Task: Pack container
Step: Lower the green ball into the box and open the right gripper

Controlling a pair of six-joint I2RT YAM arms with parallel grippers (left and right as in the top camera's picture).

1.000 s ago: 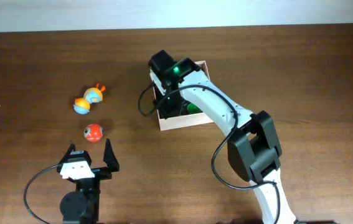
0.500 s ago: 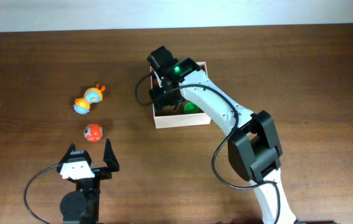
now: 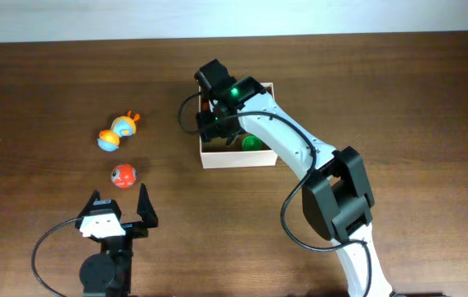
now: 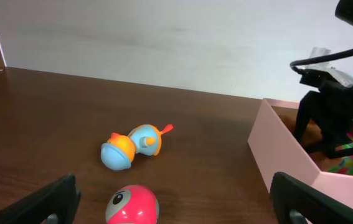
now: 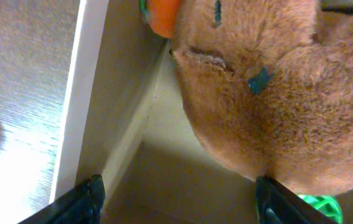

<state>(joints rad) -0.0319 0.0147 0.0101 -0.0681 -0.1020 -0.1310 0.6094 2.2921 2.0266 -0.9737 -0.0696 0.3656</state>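
The container (image 3: 238, 157) sits just behind the table's middle, with white walls and a tan inside. My right gripper (image 3: 215, 124) is open and reaches down inside it by the left wall (image 5: 80, 93). A brown plush toy (image 5: 269, 93) lies in the container against the right finger, with an orange piece (image 5: 160, 15) and a green toy (image 3: 254, 142) beside it. A red ball (image 3: 123, 175) and a blue-and-orange toy (image 3: 116, 132) lie on the table at the left. My left gripper (image 3: 118, 208) is open and empty, just in front of the red ball (image 4: 132, 205).
The left wrist view shows the blue-and-orange toy (image 4: 129, 146) ahead and the container's near wall (image 4: 282, 155) at the right. The right arm's white links (image 3: 300, 148) stretch over the container from the front right. A white wall borders the table's far edge.
The container has slid a little to the left and squared up with the right gripper inside it. The left arm and the loose toys have not moved.
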